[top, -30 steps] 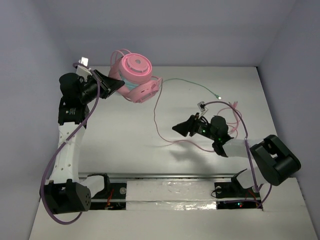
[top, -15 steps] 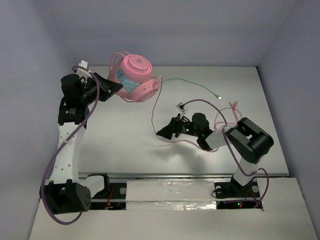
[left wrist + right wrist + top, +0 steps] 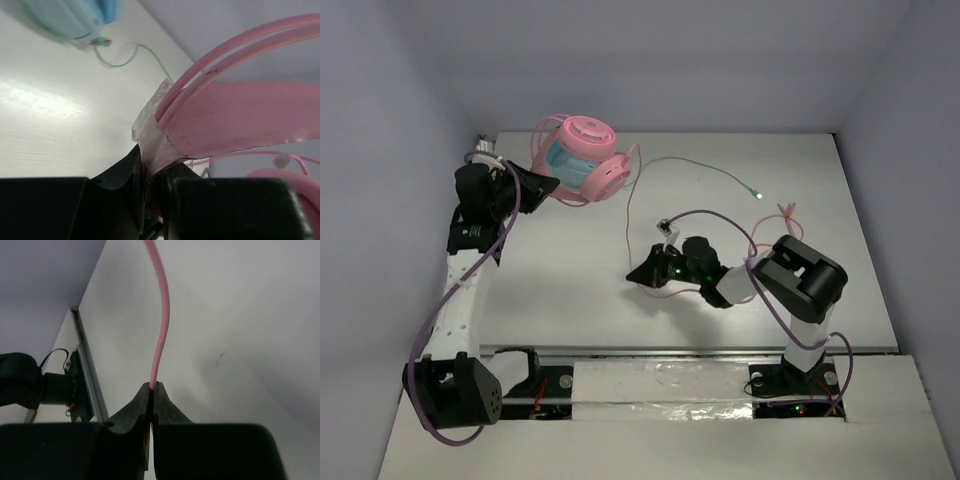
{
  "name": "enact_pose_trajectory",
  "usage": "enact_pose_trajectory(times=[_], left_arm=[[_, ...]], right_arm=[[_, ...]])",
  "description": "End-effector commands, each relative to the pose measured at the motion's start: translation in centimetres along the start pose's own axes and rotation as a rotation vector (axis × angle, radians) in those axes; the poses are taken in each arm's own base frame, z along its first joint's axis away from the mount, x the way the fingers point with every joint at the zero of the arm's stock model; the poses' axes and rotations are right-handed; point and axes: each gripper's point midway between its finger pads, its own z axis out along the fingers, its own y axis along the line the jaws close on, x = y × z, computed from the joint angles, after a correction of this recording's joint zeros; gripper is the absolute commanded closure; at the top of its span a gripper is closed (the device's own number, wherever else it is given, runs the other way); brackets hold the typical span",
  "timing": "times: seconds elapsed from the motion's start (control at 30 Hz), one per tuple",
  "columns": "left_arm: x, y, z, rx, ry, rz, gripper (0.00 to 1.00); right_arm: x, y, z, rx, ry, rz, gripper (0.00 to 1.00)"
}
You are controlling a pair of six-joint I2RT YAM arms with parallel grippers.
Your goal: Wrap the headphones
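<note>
The pink headphones (image 3: 588, 150) hang above the table's far left, and my left gripper (image 3: 546, 184) is shut on the headband. In the left wrist view the thin double headband (image 3: 235, 47) runs out from the closed jaws of the left gripper (image 3: 150, 176). The pink cable (image 3: 628, 215) drops from the headphones to the table's middle. There my right gripper (image 3: 638, 276) is shut on it. In the right wrist view the pink cable (image 3: 163, 315) rises straight out of the closed tips of the right gripper (image 3: 152, 386).
Light blue headphones (image 3: 563, 160) lie on the table beneath the pink ones and also show in the left wrist view (image 3: 75, 17). Their green cable (image 3: 712, 171) trails right across the far table. A loose pink cable end (image 3: 786, 212) lies at the right. A metal rail (image 3: 660, 352) edges the front.
My right arm has reached left and its jaws have closed on the pink cable. The left gripper has come down with the headphones, which have turned a little.
</note>
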Motion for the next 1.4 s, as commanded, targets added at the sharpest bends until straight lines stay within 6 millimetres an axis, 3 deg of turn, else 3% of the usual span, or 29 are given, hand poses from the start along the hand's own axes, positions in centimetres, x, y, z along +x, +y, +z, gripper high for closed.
enact_pose_trajectory(times=[0.0, 0.03, 0.13, 0.23, 0.27, 0.3, 0.37, 0.4, 0.47, 0.53, 0.57, 0.7, 0.73, 0.83, 1.1, 1.37], left_arm=[[-1.5, 0.5, 0.1, 0.014, -0.151, -0.069, 1.00], [-0.9, 1.3, 0.4, 0.011, -0.158, -0.084, 1.00], [-0.1, 2.1, 1.0, -0.002, -0.167, -0.107, 1.00], [0.2, 3.6, 1.4, -0.094, -0.222, -0.053, 1.00], [0.6, 4.3, 1.4, -0.133, -0.221, -0.044, 1.00], [1.0, 5.1, 1.3, -0.162, -0.226, -0.032, 1.00], [1.4, 6.3, 1.0, -0.208, -0.252, -0.009, 1.00], [2.2, 7.2, 1.1, -0.229, -0.240, -0.004, 1.00], [3.2, 8.1, 1.0, -0.271, -0.237, 0.028, 1.00], [4.0, 9.2, 0.8, -0.318, -0.238, 0.058, 1.00], [4.7, 9.7, 0.7, -0.340, -0.216, 0.071, 1.00], [8.2, 10.1, 0.9, -0.343, -0.095, 0.141, 1.00], [9.3, 10.0, 1.0, -0.338, -0.051, 0.172, 1.00], [11.2, 10.1, 0.6, -0.351, 0.039, 0.246, 1.00], [12.6, 9.5, -0.4, -0.345, 0.173, 0.423, 1.00], [14.2, 8.3, -1.0, -0.250, 0.335, 0.558, 1.00]], right_arm=[[0.8, 2.9, 1.4, 0.025, 0.029, -0.042, 1.00], [2.0, 3.2, 1.8, 0.082, 0.061, -0.049, 1.00], [3.0, 3.5, 2.5, 0.185, 0.083, -0.078, 1.00], [4.5, 5.4, 2.4, 0.252, 0.127, -0.127, 1.00], [5.5, 5.4, 1.8, 0.291, 0.170, -0.145, 1.00], [6.2, 7.4, 1.2, 0.270, 0.187, -0.169, 1.00], [6.9, 7.3, -0.4, 0.344, 0.219, -0.198, 1.00], [6.2, 8.9, -1.0, 0.329, 0.204, -0.209, 1.00], [6.9, 9.3, -2.7, 0.376, 0.245, -0.252, 1.00], [5.3, 11.0, -3.9, 0.380, 0.227, -0.281, 1.00], [5.2, 10.8, -4.9, 0.402, 0.259, -0.312, 1.00], [2.8, 12.7, -6.5, 0.410, 0.283, -0.411, 1.00], [1.3, 13.8, -6.4, 0.411, 0.260, -0.434, 1.00], [-0.4, 13.5, -6.8, 0.483, 0.280, -0.534, 1.00], [-5.0, 15.4, -7.3, 0.542, 0.219, -0.657, 1.00], [-9.3, 14.5, -7.5, 0.629, 0.148, -0.726, 1.00]])
